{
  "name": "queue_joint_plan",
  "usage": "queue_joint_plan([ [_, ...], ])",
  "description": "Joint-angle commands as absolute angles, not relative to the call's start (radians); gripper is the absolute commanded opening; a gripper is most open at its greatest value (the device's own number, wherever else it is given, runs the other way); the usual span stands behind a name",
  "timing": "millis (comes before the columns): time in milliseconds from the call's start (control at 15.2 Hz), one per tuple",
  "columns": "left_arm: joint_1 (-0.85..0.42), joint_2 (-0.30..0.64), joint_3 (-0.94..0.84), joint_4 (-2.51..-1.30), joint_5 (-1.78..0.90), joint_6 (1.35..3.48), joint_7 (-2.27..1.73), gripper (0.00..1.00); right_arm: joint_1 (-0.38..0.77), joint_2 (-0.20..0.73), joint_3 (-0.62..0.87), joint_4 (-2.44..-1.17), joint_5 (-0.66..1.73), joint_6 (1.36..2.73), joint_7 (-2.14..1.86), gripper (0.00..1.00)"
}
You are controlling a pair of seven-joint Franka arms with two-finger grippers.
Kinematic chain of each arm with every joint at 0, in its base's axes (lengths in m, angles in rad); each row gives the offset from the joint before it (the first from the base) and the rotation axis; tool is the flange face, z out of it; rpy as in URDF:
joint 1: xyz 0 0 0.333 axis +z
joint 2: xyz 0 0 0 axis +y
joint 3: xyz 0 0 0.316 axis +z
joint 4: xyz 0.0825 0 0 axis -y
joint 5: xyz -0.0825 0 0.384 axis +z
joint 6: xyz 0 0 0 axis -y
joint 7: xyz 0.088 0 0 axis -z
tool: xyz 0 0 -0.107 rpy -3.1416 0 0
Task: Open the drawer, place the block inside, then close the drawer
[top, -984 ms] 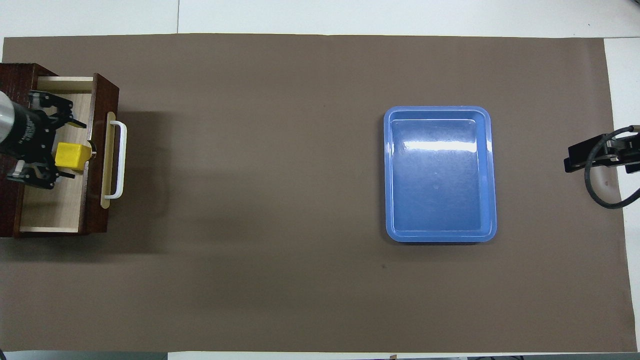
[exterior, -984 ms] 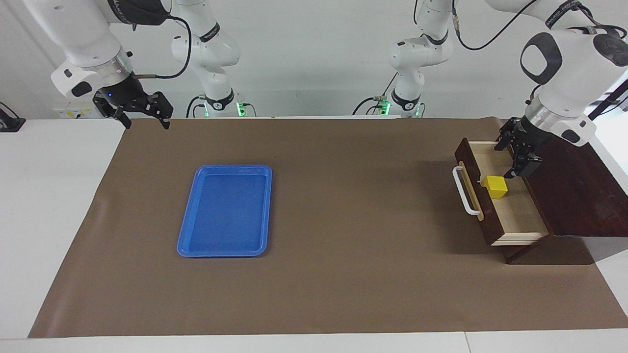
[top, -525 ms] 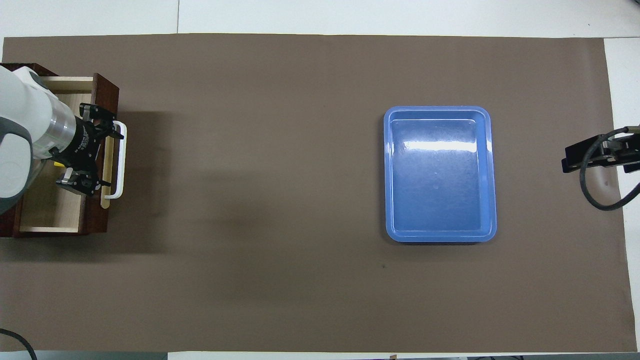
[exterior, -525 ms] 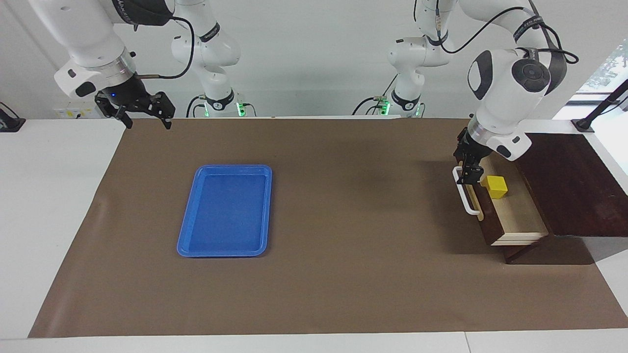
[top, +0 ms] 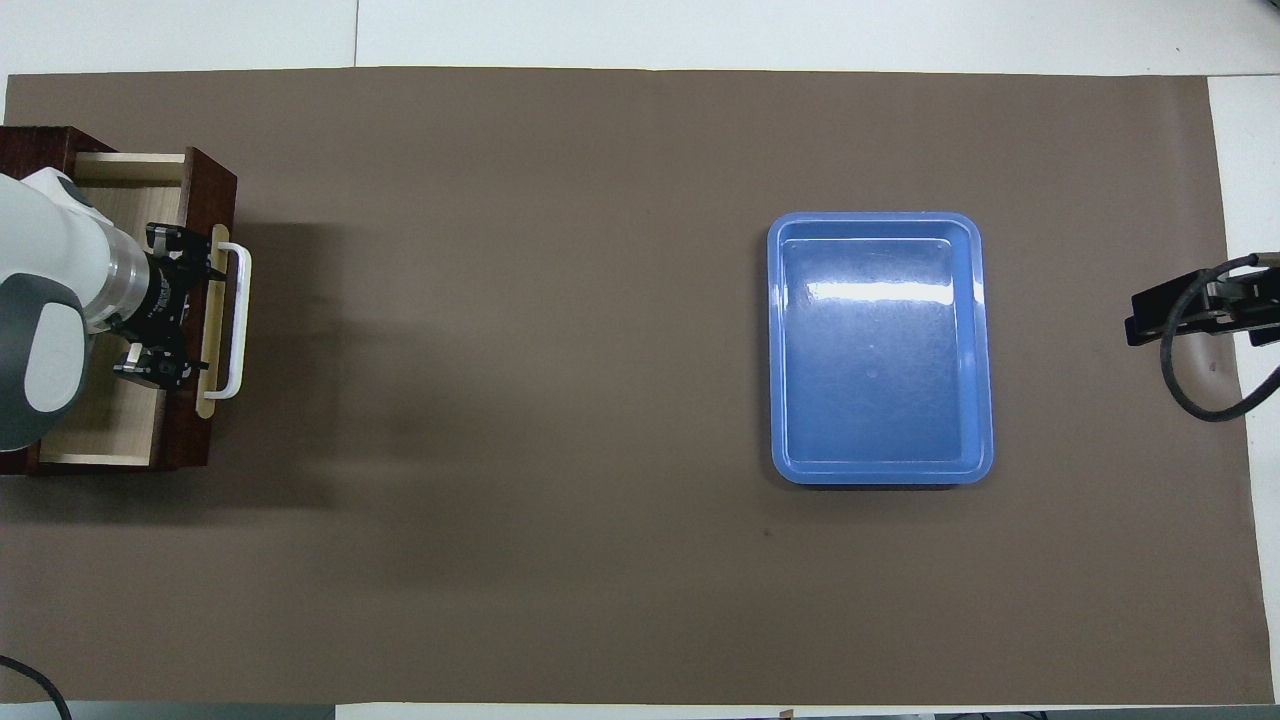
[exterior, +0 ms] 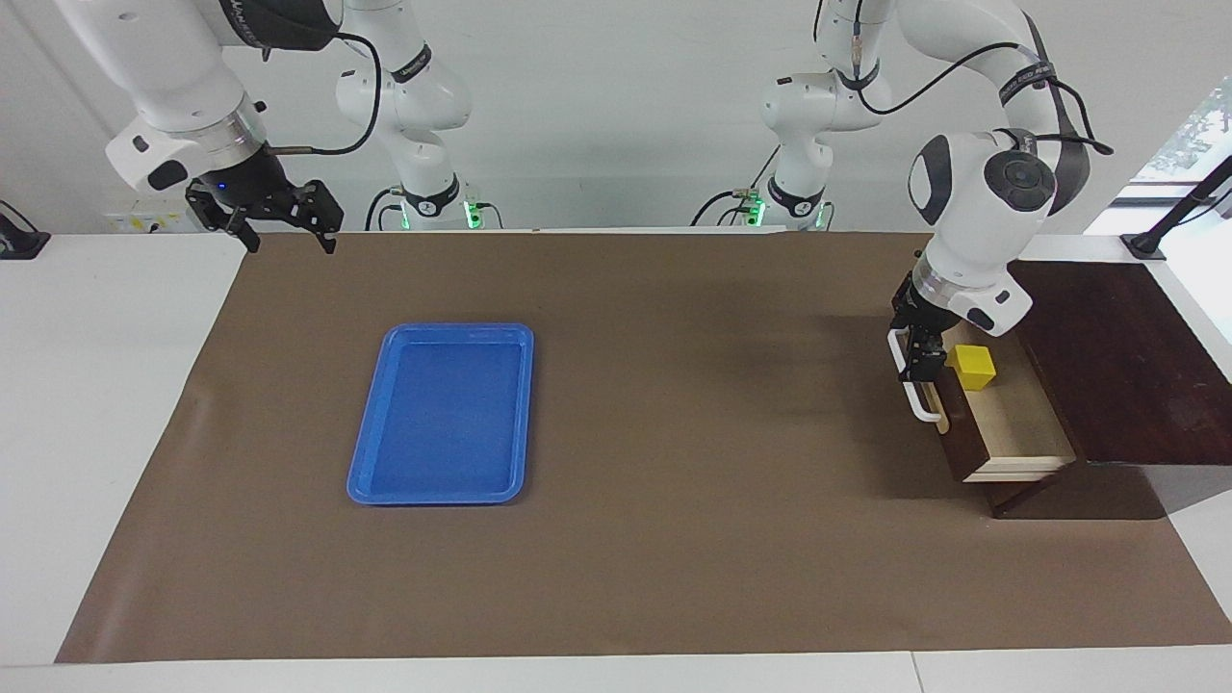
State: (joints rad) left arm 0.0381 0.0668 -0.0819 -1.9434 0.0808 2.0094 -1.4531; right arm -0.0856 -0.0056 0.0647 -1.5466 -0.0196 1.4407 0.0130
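Left tool [exterior: 917, 358] at open drawer's [exterior: 1011, 423] handle [exterior: 912, 390]; block [exterior: 974, 366] inside.

drawer [exterior: 1011, 423]: pale matt wood inside, dark brown front
handle [exterior: 905, 380]: smooth white bar
tray [top: 880, 345]: glossy blue plastic
worktop [top: 550, 400]: matt brown paper cover

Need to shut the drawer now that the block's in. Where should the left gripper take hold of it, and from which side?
Probably the white bar handle on the drawer front, from above, fingers straddling the bar. It stands off the tan strip, leaving a gap. The left gripper is at it already; the block lies clear inside.
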Motion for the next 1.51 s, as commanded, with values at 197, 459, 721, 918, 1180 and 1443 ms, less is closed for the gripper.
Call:
queue_joint_plan([
  [197,0.162,0.069,-0.081,-1.948,0.135,2.075,-1.376,1.00,-0.083,-0.020,0.063,-1.560,-0.026,1.450,0.026,1.00],
  [459,0.221,0.071,-0.080,-1.948,0.135,2.112,-1.364,1.00,-0.083,-0.020,0.064,-1.560,-0.026,1.450,0.026,1.00],
  [721,0.253,0.071,-0.078,-1.948,0.135,2.111,-1.341,1.00,-0.083,-0.020,0.064,-1.560,-0.026,1.451,0.025,1.00],
  [918,0.250,0.069,-0.083,-1.939,0.133,2.096,-1.341,1.00,-0.084,-0.020,0.064,-1.559,-0.026,1.450,0.023,1.00],
  [1180,0.204,0.043,-0.087,-1.910,0.123,2.005,-1.344,1.00,-0.084,-0.020,0.064,-1.559,-0.026,1.451,0.021,1.00],
  [1443,0.180,-0.009,-0.103,-1.911,0.103,1.964,-1.287,1.00,-0.086,-0.020,0.064,-1.559,-0.026,1.451,0.021,1.00],
])
